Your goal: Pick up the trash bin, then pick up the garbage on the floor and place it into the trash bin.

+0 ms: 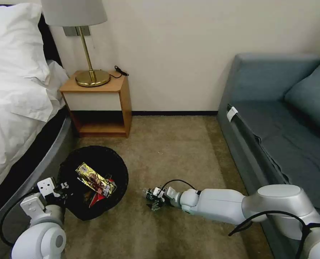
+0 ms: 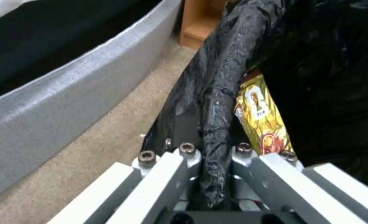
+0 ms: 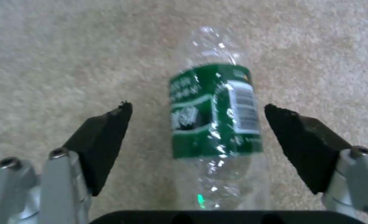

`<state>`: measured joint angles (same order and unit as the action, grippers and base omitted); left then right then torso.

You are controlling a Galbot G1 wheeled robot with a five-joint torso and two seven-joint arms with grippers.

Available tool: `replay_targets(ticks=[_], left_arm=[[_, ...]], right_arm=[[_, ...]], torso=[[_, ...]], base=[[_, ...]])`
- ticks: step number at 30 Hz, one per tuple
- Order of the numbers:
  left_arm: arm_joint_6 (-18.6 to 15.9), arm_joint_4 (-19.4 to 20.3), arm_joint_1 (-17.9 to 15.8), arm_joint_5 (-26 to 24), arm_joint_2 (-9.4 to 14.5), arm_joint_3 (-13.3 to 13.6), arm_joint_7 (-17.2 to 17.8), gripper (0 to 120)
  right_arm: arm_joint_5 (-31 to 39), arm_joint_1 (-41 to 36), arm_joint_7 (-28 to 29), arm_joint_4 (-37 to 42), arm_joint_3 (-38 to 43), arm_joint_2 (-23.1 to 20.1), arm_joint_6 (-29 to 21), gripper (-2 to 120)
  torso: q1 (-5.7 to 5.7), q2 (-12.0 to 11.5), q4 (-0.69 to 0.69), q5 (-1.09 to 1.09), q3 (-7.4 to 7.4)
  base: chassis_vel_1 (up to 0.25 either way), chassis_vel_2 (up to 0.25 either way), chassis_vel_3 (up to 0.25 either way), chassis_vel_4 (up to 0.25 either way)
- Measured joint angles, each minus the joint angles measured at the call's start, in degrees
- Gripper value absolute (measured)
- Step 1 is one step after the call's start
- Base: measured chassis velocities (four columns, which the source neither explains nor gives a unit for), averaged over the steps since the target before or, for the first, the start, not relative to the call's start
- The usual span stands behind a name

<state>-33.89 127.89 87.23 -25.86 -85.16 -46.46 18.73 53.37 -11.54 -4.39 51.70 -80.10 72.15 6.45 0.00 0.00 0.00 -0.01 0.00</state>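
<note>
The trash bin (image 1: 119, 166), round and black with a crinkly bag lining (image 2: 233, 46), is held up off the carpet beside the bed. My left gripper (image 1: 61, 187) is shut on its near rim, and the bag's folded edge is pinched between the fingers (image 2: 211, 174). Inside the bin lie a gold-brown wrapper (image 1: 95, 178) (image 2: 263, 121) and a red-and-white packet (image 1: 103, 196). My right gripper (image 1: 153, 198) is low over the carpet, open (image 3: 197, 105). A clear bottle with a green label (image 3: 215, 124) lies on the floor between its black pads (image 3: 103, 140), untouched by them.
A bed with a grey frame (image 1: 27, 169) (image 2: 59, 93) runs close along the left of the bin. A wooden nightstand (image 1: 99, 104) with a brass lamp (image 1: 90, 54) stands at the wall. A blue-grey sofa (image 1: 275, 122) lines the right side. Bare carpet (image 1: 174, 151) lies between them.
</note>
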Motion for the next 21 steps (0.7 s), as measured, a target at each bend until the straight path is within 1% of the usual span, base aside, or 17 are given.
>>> replay_targets(ticks=[2, 4, 5, 8, 9, 13, 14, 16, 18, 19, 20, 21], left_arm=[[0.0, 0.0, 0.0, 0.0, 0.1, 0.0, 0.0, 2], [0.0, 0.0, 0.0, 0.0, 0.1, 0.0, 0.0, 2], [0.0, 0.0, 0.0, 0.0, 0.1, 0.0, 0.0, 2], [0.0, 0.0, -0.1, 0.0, 0.1, 0.0, 0.0, 2], [0.0, 0.0, -0.1, 0.0, 0.1, 0.0, 0.0, 2], [0.1, -0.1, -0.2, 0.2, 0.0, 0.2, 0.0, 2], [0.1, -0.2, -0.2, 0.3, 0.0, 0.2, 0.0, 2], [0.1, -0.3, -0.3, 0.4, -0.1, 0.3, 0.0, 2], [0.2, -0.4, -0.3, 0.4, -0.1, 0.3, 0.0, 2], [0.2, -0.4, -0.3, 0.4, -0.1, 0.3, 0.0, 2], [0.2, -0.5, -0.3, 0.5, -0.1, 0.3, 0.0, 2], [0.2, -0.5, -0.3, 0.5, -0.2, 0.3, 0.0, 2]], right_arm=[[-0.7, -0.7, -1.4, -2.8, 1.0, 0.7, 0.4, 80], [-0.9, -0.8, -1.6, -3.2, 1.1, 0.7, 0.4, 79], [-1.2, -1.0, -2.1, -4.0, 1.5, 0.7, 0.5, 71], [-1.2, -1.1, -2.3, -4.2, 1.6, 0.7, 0.5, 70], [-1.6, -1.3, -2.8, -4.5, 1.9, 0.6, 0.6, 67], [-1.8, -1.5, -2.8, -4.2, 2.3, 0.0, 0.9, 64], [-1.8, -1.5, -2.8, -4.0, 2.3, -0.1, 1.0, 60], [-1.8, -1.6, -2.8, -3.2, 2.6, -0.5, 1.2, 48], [-1.8, -1.6, -2.6, -2.9, 2.7, -0.6, 1.2, 47], [-1.7, -1.6, -2.3, -2.5, 2.8, -0.8, 1.3, 42], [-1.4, -1.6, -1.7, -1.5, 2.9, -1.3, 1.3, 33], [-1.3, -1.6, -1.6, -1.3, 3.0, -1.4, 1.3, 32]], torso=[[0.0, 0.0, 0.0, 0.0, 0.0], [0.0, 0.0, 0.0, 0.0, 0.0], [0.0, 0.0, 0.0, 0.0, 0.0], [0.0, 0.0, 0.0, 0.0, 0.0], [0.0, 0.0, 0.0, 0.0, 0.0], [0.0, 0.0, 0.0, 0.0, 0.0], [0.0, 0.0, -0.01, 0.0, 0.0], [0.0, 0.0, 0.0, 0.0, 0.0], [0.0, 0.0, 0.0, 0.01, 0.0], [0.0, 0.0, 0.0, 0.01, 0.0], [0.0, 0.0, 0.0, 0.01, 0.0], [0.0, 0.0, 0.0, 0.01, 0.0]], base=[[0.0, 0.0, 0.0, 0.0], [0.0, 0.0, 0.0, 0.0], [0.0, 0.0, 0.0, 0.0], [0.0, 0.0, 0.0, 0.0], [0.0, 0.0, 0.0, 0.0], [0.0, 0.0, 0.0, 0.0], [0.0, 0.0, 0.0, 0.0], [0.0, 0.0, 0.0, 0.0], [0.0, 0.0, 0.0, 0.0], [0.0, 0.0, 0.0, 0.0], [0.0, 0.0, 0.0, 0.0], [0.0, 0.0, 0.0, 0.0]])
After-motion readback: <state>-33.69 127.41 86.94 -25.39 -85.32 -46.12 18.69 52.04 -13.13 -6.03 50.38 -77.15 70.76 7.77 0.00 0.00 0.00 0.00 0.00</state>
